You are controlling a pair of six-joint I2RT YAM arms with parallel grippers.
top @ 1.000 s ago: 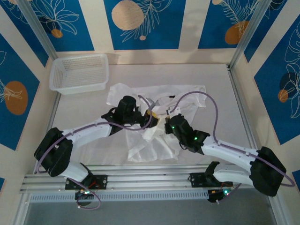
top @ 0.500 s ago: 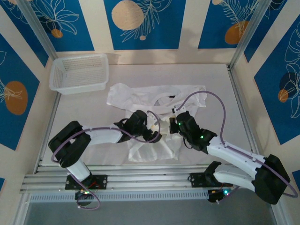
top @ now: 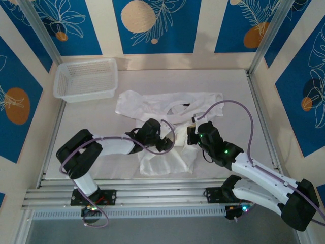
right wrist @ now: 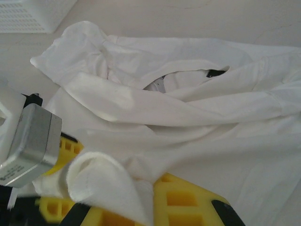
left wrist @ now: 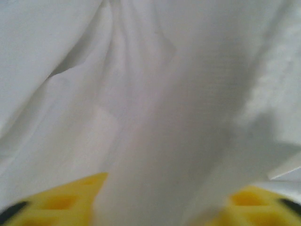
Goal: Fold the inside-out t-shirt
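Just beside the mesh basket (top: 87, 93), inside-out t-shirt (top: 152, 104) on table (top: 233, 101)

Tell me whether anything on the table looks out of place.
The t-shirt lies crumpled, not flat: its near part is bunched up at the middle, and the right fingers pinch a rolled edge of it.

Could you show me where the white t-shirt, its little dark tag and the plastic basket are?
t-shirt (top: 170, 162): top view, on its near body panel.
dark tag (right wrist: 215, 73): right wrist view, middle of the tag at the collar.
basket (top: 86, 94): top view, on its near wall.
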